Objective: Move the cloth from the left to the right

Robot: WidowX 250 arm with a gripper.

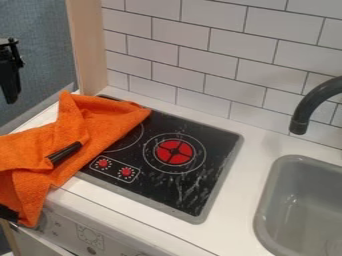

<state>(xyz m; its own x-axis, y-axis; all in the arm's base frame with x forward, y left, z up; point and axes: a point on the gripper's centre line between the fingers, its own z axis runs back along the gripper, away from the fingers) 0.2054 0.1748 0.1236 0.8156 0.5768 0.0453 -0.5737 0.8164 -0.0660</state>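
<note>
- Orange, crumpled fabric cloth, draped over the left of the flat black stovetop and the white counter.
- Black two-finger gripper at the left edge; I cannot tell its opening or hold.
- Grey rectangular sink, right.

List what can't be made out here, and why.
All camera view:
- Orange fabric cloth: left end, cut off by left edge.
- Black glass stovetop: left part, hidden under the cloth.
- Slim black bar amid the cloth's folds: too small to identify.
- Grey rounded sink basin: right side, cut off by right edge.
- Black robot pincer: partly cut off by left edge.
</note>
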